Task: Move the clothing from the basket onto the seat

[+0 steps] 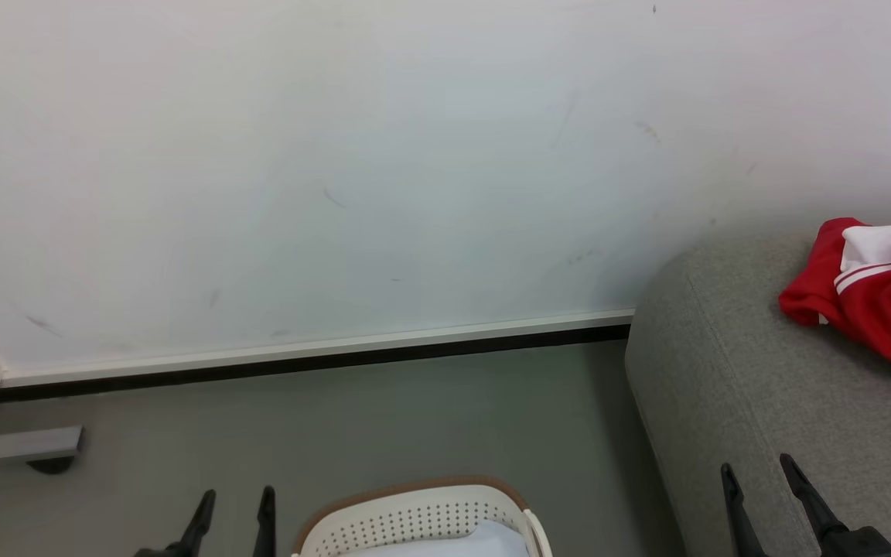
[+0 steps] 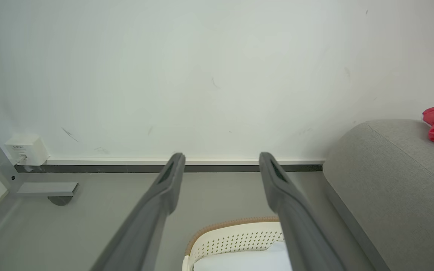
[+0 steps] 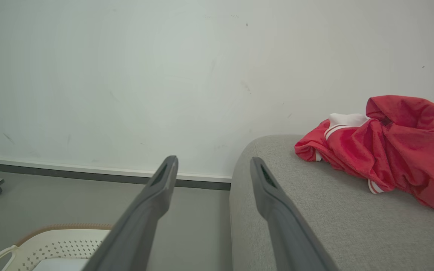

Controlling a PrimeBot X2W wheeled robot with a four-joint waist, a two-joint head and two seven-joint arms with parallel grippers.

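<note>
Red clothing (image 1: 871,298) lies bunched on the seat (image 1: 762,402) at right, the basket (image 1: 414,514) sits bottom centre, left tool (image 1: 237,495) and right tool (image 1: 757,466) both spread and empty, wall box (image 2: 26,148) label illegible.

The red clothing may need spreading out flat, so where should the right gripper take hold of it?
Probably the raised hump at the top of the red clothing, coming from above. It stands proud of the seat, so the right gripper, its jaws open, could close around cloth alone; the striped hems lie flat against the seat and offer less to pinch.
</note>
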